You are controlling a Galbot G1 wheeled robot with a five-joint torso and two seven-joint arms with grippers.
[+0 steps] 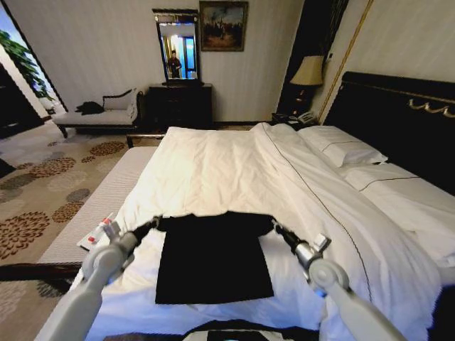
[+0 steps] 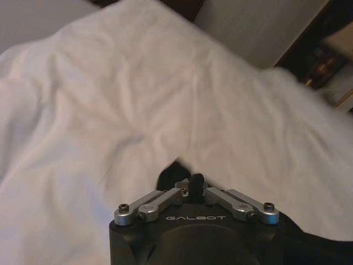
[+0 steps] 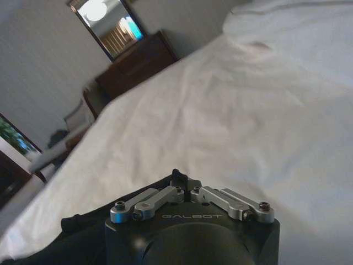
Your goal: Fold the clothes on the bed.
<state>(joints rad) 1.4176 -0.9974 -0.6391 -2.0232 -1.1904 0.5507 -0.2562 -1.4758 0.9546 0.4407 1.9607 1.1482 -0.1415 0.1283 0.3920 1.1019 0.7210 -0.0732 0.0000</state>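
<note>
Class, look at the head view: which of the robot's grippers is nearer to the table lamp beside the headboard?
Right. The right gripper grips the black T-shirt's corner on the lamp's side of the bed; the left gripper holds the opposite corner, farther away.

Left gripper (image 2: pixel 194 186) pinches black T-shirt (image 2: pixel 168 178) (white duvet (image 2: pixel 138 110) beyond).

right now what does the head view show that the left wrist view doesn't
Head view alone: the whole black T-shirt lying on the bed, with the left gripper and the right gripper each shut on a far corner of it; also the pillows, dark headboard, lamp, mirror and patterned carpet.
Left wrist view alone: a close look at the left gripper's linkage, shut on a small bunch of black fabric.
Both share: the white duvet and the left gripper holding the shirt.
</note>
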